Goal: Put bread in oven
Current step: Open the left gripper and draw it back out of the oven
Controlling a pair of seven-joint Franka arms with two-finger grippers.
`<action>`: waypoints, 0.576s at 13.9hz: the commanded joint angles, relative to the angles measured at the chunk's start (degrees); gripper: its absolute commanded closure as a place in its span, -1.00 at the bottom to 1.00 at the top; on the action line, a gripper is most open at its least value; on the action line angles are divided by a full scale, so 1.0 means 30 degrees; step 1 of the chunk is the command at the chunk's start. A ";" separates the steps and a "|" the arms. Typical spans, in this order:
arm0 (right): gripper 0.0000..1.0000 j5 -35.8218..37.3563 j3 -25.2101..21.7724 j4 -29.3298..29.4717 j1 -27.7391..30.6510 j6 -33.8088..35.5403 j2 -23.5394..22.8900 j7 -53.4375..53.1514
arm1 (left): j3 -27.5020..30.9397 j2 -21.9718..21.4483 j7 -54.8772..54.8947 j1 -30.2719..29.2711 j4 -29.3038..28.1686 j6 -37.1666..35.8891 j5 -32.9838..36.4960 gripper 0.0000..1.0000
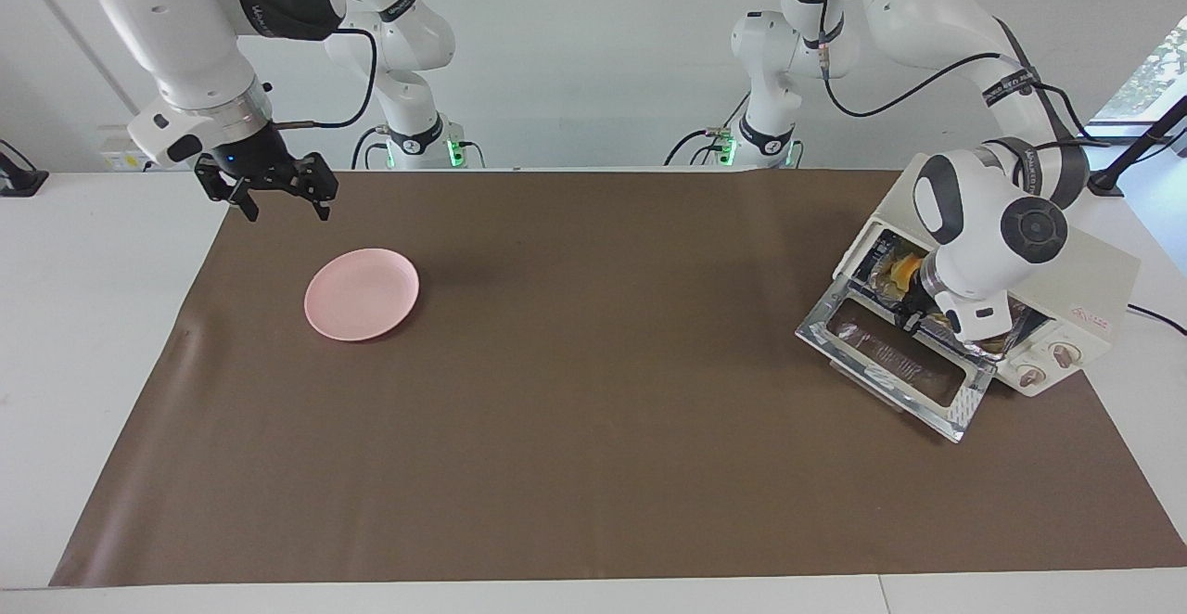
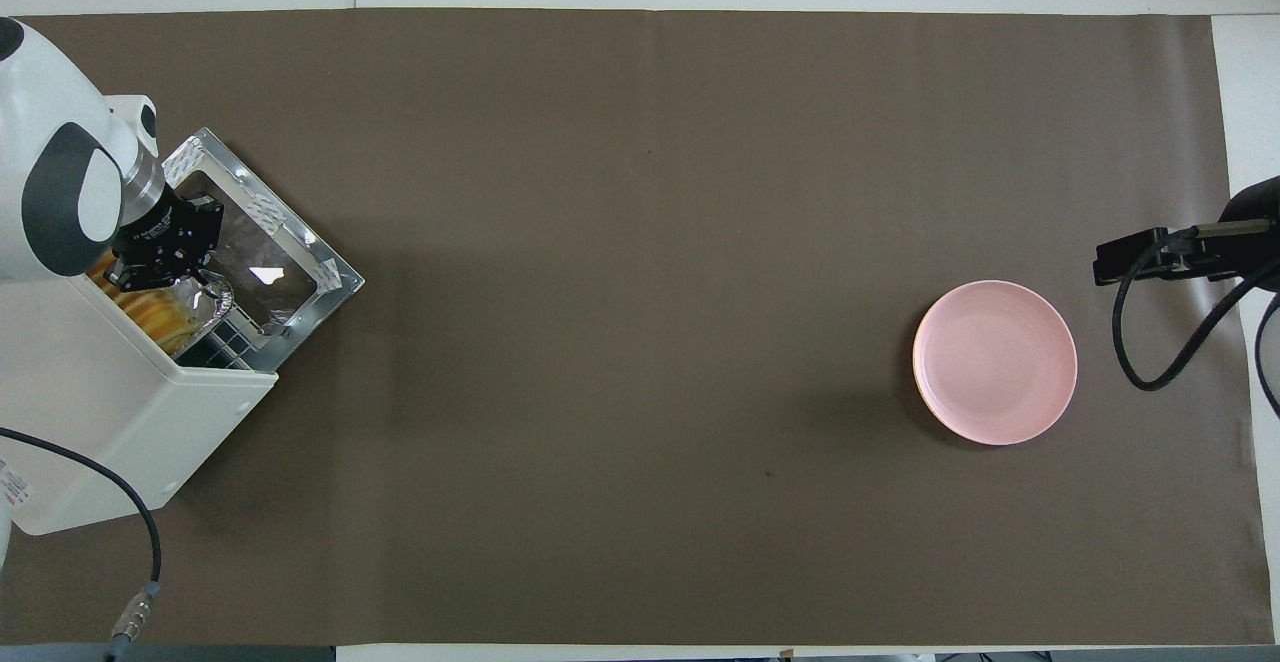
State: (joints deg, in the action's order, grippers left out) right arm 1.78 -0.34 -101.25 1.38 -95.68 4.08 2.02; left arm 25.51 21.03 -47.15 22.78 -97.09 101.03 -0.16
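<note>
I have the left hand (image 1: 913, 322) pinched shut at the mouth of the oven (image 1: 1066, 303), apparently on the foil tray (image 2: 205, 300) carrying the bread (image 1: 898, 273) inside, while the right hand (image 1: 275, 195) waits open above the desk (image 1: 593, 466).

I see a brown mat (image 1: 575, 391) covering my white table (image 1: 83, 317), a plain white wall (image 1: 593, 57) at the frame's top, and a window (image 1: 1150, 67) at upper right.
</note>
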 commanded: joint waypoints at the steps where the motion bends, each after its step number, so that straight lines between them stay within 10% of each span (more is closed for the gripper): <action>1: -1.00 0.0169 0.0143 -0.0206 0.0185 0.0253 0.0312 -0.0115 | -0.0065 -0.1003 -0.0368 0.0053 -0.1182 0.0629 0.0523 1.00; 8: -1.00 0.0169 0.0143 -0.0206 0.0185 0.0253 0.0340 -0.0115 | -0.0094 -0.1062 0.0217 0.0053 -0.1242 0.0571 0.0523 0.96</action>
State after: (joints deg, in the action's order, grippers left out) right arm 1.78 -0.34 -101.25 1.38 -95.68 4.08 2.02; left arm 25.49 20.36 -46.99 22.78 -97.96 101.39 -0.01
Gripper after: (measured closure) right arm 0.000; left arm 0.982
